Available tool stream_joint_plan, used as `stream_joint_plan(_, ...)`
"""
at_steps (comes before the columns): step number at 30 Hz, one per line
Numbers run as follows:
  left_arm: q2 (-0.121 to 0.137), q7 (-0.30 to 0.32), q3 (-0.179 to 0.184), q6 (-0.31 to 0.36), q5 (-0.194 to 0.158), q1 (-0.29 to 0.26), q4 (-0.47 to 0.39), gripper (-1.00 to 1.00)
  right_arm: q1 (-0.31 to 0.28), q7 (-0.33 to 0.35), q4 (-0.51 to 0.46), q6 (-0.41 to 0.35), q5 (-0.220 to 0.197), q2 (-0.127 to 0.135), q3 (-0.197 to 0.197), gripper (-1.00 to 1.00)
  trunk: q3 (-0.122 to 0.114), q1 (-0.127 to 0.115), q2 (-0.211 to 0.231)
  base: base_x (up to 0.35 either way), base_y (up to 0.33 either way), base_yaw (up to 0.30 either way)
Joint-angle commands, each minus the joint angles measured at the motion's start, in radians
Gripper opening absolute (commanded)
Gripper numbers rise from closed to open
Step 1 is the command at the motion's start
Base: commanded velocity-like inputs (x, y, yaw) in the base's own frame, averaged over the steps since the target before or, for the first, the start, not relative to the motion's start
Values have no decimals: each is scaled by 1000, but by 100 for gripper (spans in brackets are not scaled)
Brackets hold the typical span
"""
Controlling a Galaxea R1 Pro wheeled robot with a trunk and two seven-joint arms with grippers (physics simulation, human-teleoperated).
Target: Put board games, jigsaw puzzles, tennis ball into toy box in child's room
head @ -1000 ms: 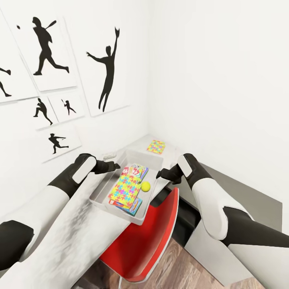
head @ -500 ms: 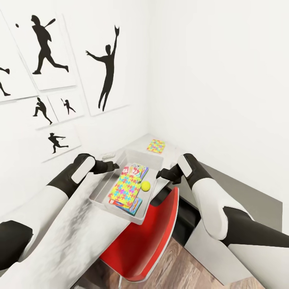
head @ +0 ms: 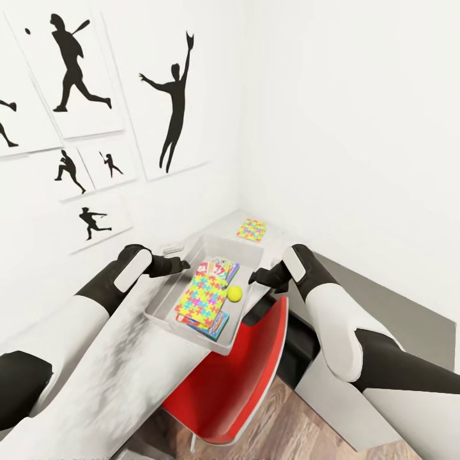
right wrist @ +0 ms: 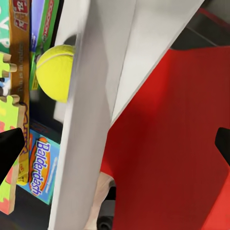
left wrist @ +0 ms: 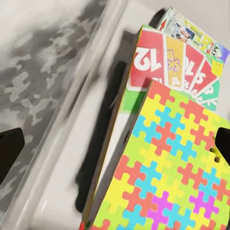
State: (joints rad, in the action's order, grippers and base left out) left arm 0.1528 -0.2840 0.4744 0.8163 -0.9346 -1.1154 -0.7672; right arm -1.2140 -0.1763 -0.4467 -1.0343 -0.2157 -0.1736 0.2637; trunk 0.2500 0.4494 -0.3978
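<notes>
The toy box (head: pixel 167 289) stands on the table (head: pixel 121 358) between my two arms. Inside it a jigsaw puzzle (head: pixel 203 297) lies on top of the board games (head: pixel 222 268), and the tennis ball (head: pixel 234 292) rests beside them. The left wrist view shows the puzzle (left wrist: pixel 167 167) over the yellow-red-green game (left wrist: pixel 167 62). A second jigsaw puzzle (head: pixel 252 229) lies on the table beyond the box, near the corner. My left gripper (head: pixel 179 264) hangs open over the box's left rim. My right gripper (head: pixel 257 277) is open just outside the right wall (right wrist: pixel 96 96), near the ball (right wrist: pixel 52 72).
A red chair (head: pixel 236 377) is pushed under the table right below the box and my right arm. White walls meet in a corner close behind the table, with black sports silhouettes (head: pixel 172 108) on the left one. The dark grey wing (head: pixel 396 319) runs off to the right.
The whole view has shifted slightly, so the box and wall pictures sit a little further right. Both grippers hold the same pose and nothing in the box has moved.
</notes>
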Motion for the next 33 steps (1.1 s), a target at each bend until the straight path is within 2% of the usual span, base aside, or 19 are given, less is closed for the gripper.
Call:
stream_joint_plan(1,1,-9,5,0,-10,-1,-1,100,-1,-11,-1,-3,-10,-1,5,100,4,1,-2,0,0,83)
stream_joint_plan(13,3,-9,6,0,-10,0,-1,100,-1,-11,-1,-3,-10,-1,5,100,19,1,-2,0,0,74)
stream_joint_plan(33,3,-9,6,0,-9,0,-1,100,-2,-12,-1,22,-10,-1,4,100,22,1,-2,0,0,7)
